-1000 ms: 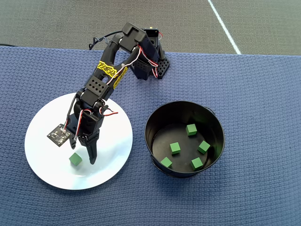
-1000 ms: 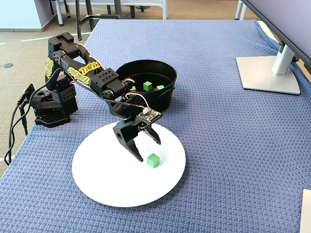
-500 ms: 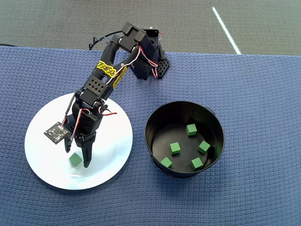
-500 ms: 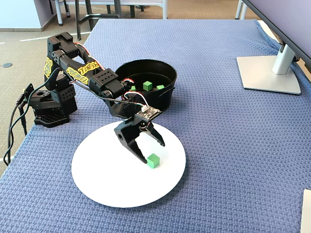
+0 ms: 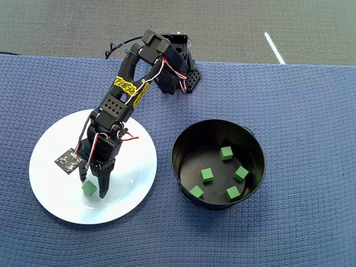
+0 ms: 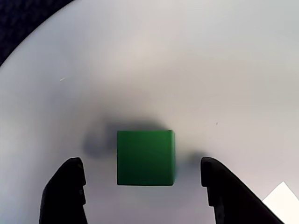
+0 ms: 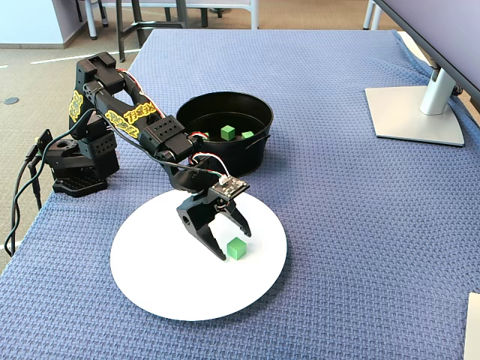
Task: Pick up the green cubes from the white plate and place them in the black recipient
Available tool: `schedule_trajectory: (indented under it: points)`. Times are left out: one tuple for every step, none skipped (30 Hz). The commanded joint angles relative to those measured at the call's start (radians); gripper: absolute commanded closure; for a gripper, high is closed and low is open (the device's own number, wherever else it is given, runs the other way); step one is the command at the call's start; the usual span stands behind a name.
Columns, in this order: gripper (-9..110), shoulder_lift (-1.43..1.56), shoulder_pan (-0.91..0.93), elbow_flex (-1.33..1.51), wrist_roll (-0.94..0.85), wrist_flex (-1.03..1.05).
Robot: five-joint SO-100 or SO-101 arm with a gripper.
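The white plate [image 5: 50, 161] is sitting on the blue cloth of the desk [image 5: 311, 111], with the black recipient [image 5: 183, 139] just beside it on the right in the overhead view, not touching. There is lots of bare plate around the one green cube [image 5: 89, 188] that is lying there, and the cube is sitting well in from the plate's edge. The tool [image 5: 93, 188] is hanging over the plate with its two fingers spread wide, one on each side of the cube, and it is holding nothing. Half a second ago the tool was a bit higher and the cube was only next to one finger; now the arm has come down and the cube is sitting between both fingers. The cube has not moved. In the wrist view the green cube [image 6: 145, 157] is filling the middle, with a clear gap of white plate [image 6: 210, 70] on each side before the dark fingers [image 6: 65, 191], so nothing is touching it. The overhead view is showing five more green cubes [image 5: 207, 174] lying on the floor of the black recipient, spread apart. The fixed view is showing only three of those green cubes [image 7: 228, 133] over the pot's wall, and a monitor stand [image 7: 420, 112] far off on the desk.
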Motion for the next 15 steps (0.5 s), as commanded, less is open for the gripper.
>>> schedule_trajectory:
  points:
    - [81, 0.011, 0.006, -0.015, -0.009, -0.029]
    - [86, 0.009, 0.006, -0.015, -0.009, -0.031]
    - [91, 0.008, 0.006, -0.014, -0.005, -0.031]
    - [95, 0.008, 0.006, -0.014, -0.003, -0.032]
    - [101, 0.008, 0.006, -0.012, -0.005, -0.032]
    - [101, 0.009, 0.006, -0.008, -0.009, -0.035]
    - [101, 0.012, 0.006, -0.003, -0.017, -0.035]
    - [101, 0.017, 0.006, 0.003, -0.021, -0.035]
    - [102, 0.021, 0.005, 0.006, -0.021, -0.035]
    - [102, 0.029, 0.005, 0.009, -0.021, -0.035]
    - [102, 0.037, 0.003, 0.012, -0.017, -0.035]
    - [102, 0.051, 0.002, 0.015, -0.008, -0.035]
    - [102, 0.071, 0.002, 0.018, 0.009, -0.038]
    - [102, 0.095, 0.002, 0.020, 0.032, -0.037]
    - [102, 0.123, 0.002, 0.020, 0.051, -0.023]
